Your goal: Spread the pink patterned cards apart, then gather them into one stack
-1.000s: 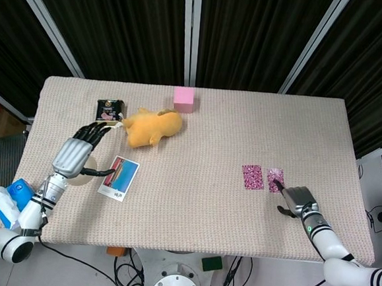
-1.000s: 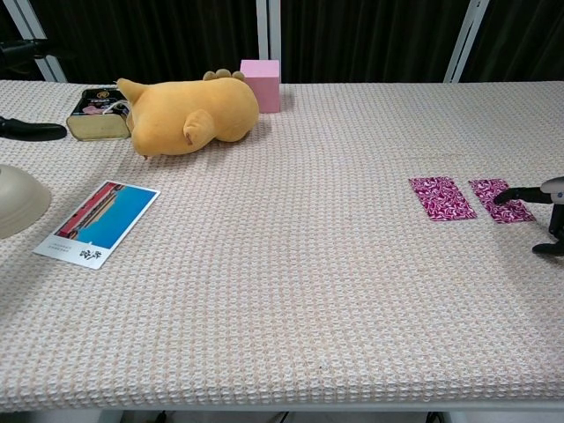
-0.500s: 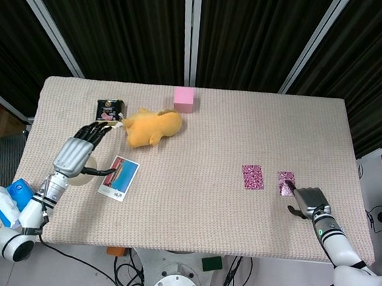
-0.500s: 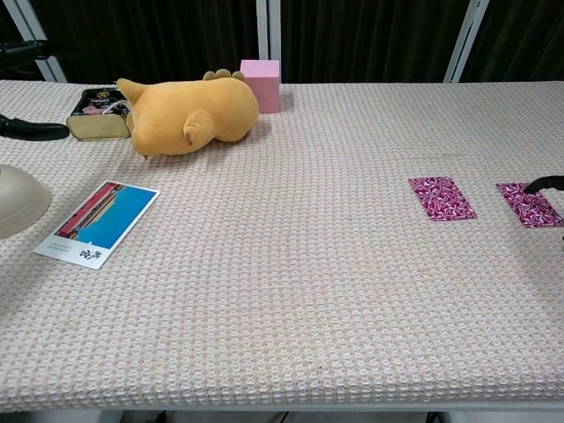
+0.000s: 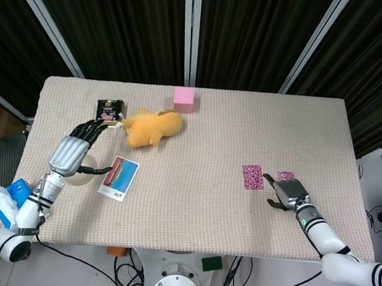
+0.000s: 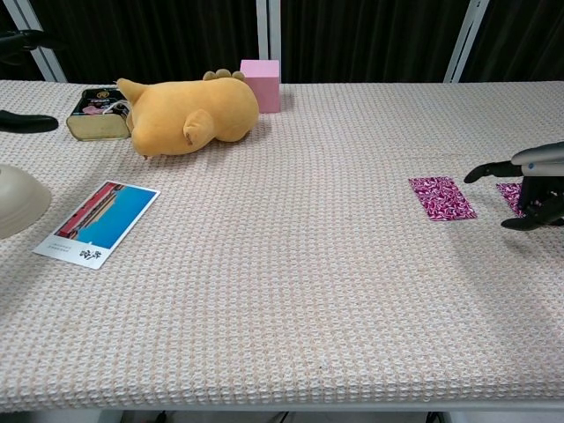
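Near the right front of the tabletop point(image 5: 206, 204), the right hand point(image 5: 289, 192) hovered over one pink card point(image 5: 285, 175), most of that card hidden under it; only the far edge showed in the head view, a sliver beside the fingers in the chest view. The hand's fingers point(image 6: 490, 168) were apart, one stretched toward the second card point(image 5: 252, 176), the others bent down; it held nothing that could be seen. Whether the fingers touched the covered card could not be told. The second card lay flat just left of the hand, apart from the first, pattern side up.

Well away at the left edge, the left hand point(image 5: 72, 151) hovered with fingers stretched out and slightly spread, palm down, holding nothing. Under its wrist end sat a pale bowl point(image 6: 18, 199), upside down as far as the chest view showed. Just right of this hand lay a postcard point(image 5: 119, 177), blue and red, flat on the tabletop. Beyond its fingertips stood a small dark tin point(image 5: 109, 109), and right of the tin a yellow plush toy point(image 5: 151, 126) on its side. A pink block point(image 5: 184, 99) stood behind the toy, near the far edge. Below the left arm, off the tabletop, a blue and white pack point(image 5: 11, 198) showed in the head view.
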You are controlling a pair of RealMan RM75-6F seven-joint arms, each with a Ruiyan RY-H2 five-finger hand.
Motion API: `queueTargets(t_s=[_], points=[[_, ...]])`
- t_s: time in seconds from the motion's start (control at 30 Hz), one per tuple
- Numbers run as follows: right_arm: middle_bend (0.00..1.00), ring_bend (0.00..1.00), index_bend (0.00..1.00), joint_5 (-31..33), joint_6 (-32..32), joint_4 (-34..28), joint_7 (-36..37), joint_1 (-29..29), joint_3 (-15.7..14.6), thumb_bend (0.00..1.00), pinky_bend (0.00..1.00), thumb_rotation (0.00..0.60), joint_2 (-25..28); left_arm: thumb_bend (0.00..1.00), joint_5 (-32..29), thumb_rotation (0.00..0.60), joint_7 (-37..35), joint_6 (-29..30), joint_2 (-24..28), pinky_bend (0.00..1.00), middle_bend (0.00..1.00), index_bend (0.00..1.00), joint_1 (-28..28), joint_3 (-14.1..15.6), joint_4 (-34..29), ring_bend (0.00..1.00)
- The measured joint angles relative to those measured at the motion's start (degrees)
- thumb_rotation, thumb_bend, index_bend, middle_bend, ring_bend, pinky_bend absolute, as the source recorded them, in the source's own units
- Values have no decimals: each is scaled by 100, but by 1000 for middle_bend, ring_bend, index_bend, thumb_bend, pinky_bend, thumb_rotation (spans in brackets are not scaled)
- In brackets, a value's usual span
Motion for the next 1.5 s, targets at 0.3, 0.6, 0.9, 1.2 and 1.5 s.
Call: queueTargets(t_s=[0.3,0.6,0.9,1.2,1.5], points=[[811,745,0,520,-268,285,-140,484,-68,1000,861,484,-291,37,-57,220,64,-62,12,121,21,43,9,22,55,0],[817,749,0,746,-409,356,-244,735,-363,1000,861,485,-394,37,-45,217,-5,-37,-9,121,22,44,11,5,70,0],[817,747,0,395,67,13,-302,608,-577,1000,861,485,-394,38,-20,218,-3,-37,-23,121,22,44,8,17,63,0],[817,747,0,190,435,-410,-445,430,-806,1000,861,484,-315,38,1,216,8,-31,-31,121,22,44,13,33,49,0],[817,747,0,90,748,-791,-663,298,-997,1000,861,484,-212,38,21,218,46,-12,8,121,22,45,24,45,-9,0]])
